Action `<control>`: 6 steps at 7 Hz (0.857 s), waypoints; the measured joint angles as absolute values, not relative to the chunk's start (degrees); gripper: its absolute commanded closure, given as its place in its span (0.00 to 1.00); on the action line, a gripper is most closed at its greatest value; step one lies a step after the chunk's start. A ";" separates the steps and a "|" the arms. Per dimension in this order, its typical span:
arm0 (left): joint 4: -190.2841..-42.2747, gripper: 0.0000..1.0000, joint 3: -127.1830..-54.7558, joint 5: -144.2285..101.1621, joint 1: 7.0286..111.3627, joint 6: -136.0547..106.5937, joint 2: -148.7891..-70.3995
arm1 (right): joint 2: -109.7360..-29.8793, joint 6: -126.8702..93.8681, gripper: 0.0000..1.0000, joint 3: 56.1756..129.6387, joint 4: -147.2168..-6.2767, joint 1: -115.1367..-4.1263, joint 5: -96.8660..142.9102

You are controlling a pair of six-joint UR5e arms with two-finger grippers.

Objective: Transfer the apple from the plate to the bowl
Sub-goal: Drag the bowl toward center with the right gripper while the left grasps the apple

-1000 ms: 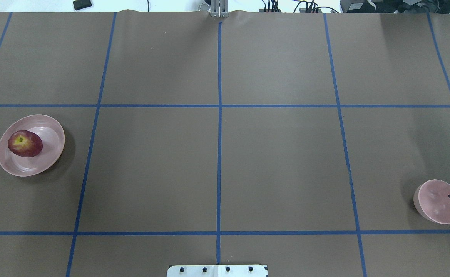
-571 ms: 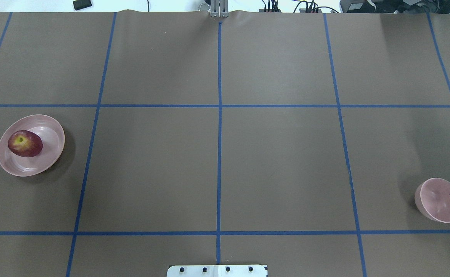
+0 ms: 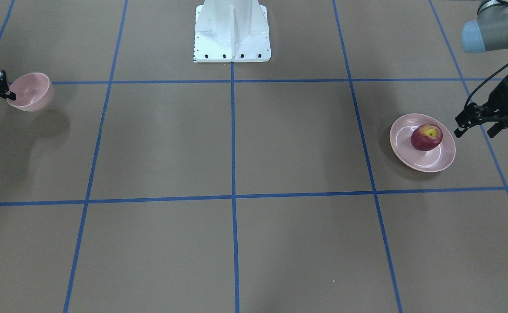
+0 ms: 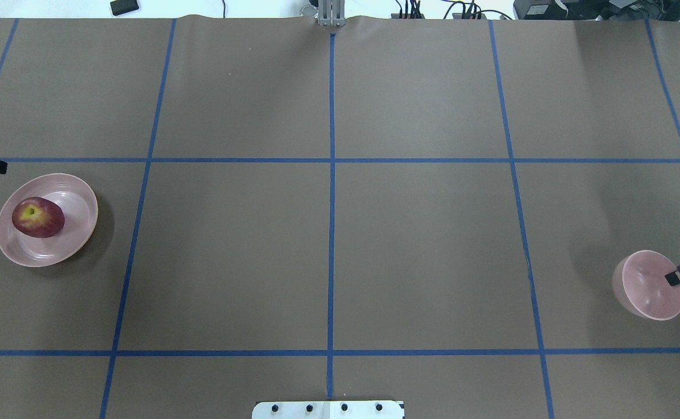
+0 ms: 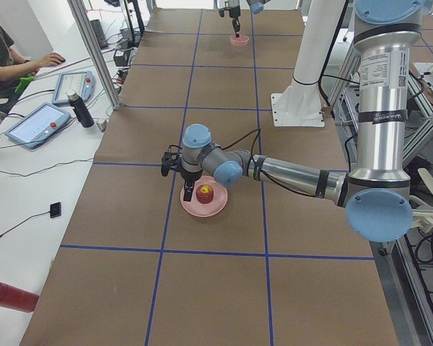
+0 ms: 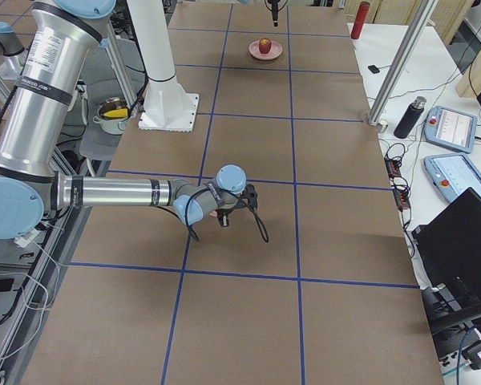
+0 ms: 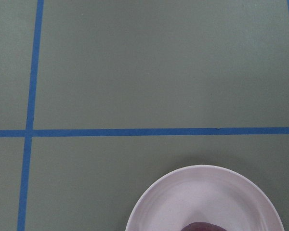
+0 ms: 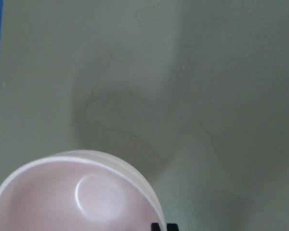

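At left of the overhead view, the plate (image 4: 78,233) sits flat on the bench (image 4: 421,244). It contains the apple (image 4: 38,217), resting on the plate's left half with the stem dimple and yellow patch facing up. Nothing else in the plate.

Far right, same view: the bowl (image 4: 645,285) is empty, with a bare pink interior. It is tilted, opening turned partly sideways. Its shadow falls apart from it in the front-facing view, so it is clear of the bench. The right gripper (image 4: 674,277) is clamped on the bowl's rim, one finger visible inside the cavity. The right wrist view shows the bowl's rim and inner base at lower left.

Right side of the front-facing view: the left gripper (image 3: 474,131) hangs just beside the plate's rim, fingers apart, holding nothing, not touching apple or plate. In the left wrist view, the plate's rim is at bottom centre, with a dark sliver of apple at the frame edge.

Apple and bowl are well apart, at opposite ends of the bench.
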State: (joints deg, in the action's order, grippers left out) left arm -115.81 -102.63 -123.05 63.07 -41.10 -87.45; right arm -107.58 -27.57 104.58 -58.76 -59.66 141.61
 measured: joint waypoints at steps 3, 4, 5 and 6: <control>-115.60 0.02 -103.78 -118.04 54.37 -45.26 -87.06 | -99.52 -38.57 1.00 104.67 -58.99 -58.24 140.70; -115.46 0.02 -103.62 -117.79 53.67 -45.28 -86.69 | -98.17 -40.04 1.00 104.63 -59.05 -57.62 140.15; -115.34 0.02 -103.34 -117.76 53.27 -45.41 -86.50 | -96.07 -42.08 1.00 104.44 -59.16 -56.51 139.15; -115.27 0.02 -103.09 -117.87 53.02 -45.65 -86.50 | -92.72 -46.51 1.00 104.25 -59.38 -54.42 137.69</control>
